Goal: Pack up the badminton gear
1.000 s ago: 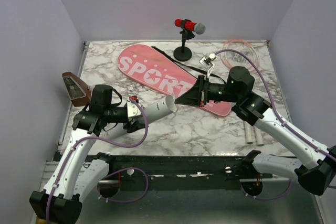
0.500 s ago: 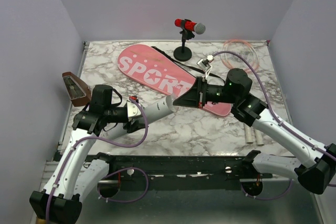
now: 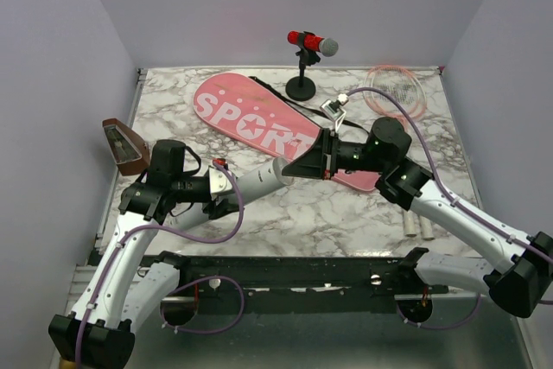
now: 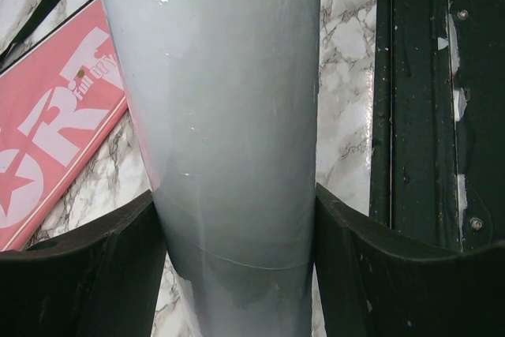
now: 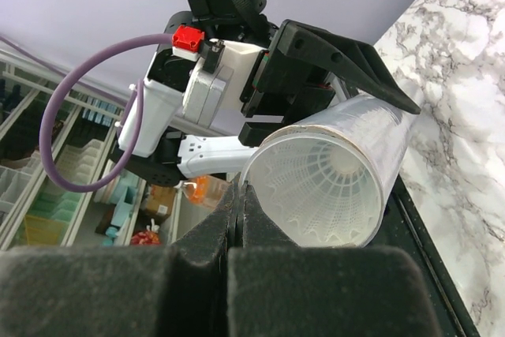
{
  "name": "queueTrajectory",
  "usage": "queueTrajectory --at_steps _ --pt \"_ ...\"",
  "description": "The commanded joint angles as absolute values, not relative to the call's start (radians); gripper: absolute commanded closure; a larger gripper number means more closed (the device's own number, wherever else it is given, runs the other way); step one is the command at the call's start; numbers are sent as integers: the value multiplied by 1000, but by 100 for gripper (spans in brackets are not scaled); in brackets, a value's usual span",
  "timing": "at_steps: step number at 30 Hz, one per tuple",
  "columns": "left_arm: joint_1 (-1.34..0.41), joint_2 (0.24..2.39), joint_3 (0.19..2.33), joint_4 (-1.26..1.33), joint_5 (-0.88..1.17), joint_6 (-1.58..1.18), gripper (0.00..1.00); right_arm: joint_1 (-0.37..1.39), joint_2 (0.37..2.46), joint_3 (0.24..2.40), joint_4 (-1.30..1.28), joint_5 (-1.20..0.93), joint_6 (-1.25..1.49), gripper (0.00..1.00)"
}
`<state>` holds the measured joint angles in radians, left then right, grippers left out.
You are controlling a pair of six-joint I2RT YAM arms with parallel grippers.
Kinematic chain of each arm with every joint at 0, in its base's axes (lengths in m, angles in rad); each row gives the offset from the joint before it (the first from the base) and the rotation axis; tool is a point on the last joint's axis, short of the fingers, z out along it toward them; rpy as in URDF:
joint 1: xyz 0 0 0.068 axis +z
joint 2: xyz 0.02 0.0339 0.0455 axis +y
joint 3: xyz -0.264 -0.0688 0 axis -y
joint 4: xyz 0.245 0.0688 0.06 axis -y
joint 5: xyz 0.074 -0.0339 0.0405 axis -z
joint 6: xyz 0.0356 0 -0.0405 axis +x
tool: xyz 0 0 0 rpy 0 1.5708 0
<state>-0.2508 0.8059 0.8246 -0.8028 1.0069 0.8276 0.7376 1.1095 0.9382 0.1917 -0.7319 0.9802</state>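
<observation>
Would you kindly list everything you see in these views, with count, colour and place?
SPORT bag: one, pink, black strap, diagonal across the table's middle.
shuttlecock tube: one, white, in the left pincer.
rackets: two, pink frames, white handles, right side.
microphone: one, red, black stand, far edge.
wedge-shaped box: one, brown, left edge.
table: one, white marble.
left pincer: black, shut on the tube.
right pincer: black, shut, over the bag's near end.

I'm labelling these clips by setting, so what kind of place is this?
Probably a robot lab test cell: a marble table boxed in by plain walls, left arm and right arm bolted at its near edge, and shelves of bins beyond, seen from the right wrist.
</observation>
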Motion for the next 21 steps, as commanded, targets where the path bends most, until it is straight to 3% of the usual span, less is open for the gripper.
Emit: queueTrajectory --at_steps 1,13,21 --pt "-255 785 865 -787 1060 850 63 753 1132 922 227 -776 997 97" --pt "-255 784 867 -807 1060 879 63 764 1141 907 255 -778 1011 71" --pt "-255 781 876 -821 1080 884 63 765 1146 902 273 -773 1022 68"
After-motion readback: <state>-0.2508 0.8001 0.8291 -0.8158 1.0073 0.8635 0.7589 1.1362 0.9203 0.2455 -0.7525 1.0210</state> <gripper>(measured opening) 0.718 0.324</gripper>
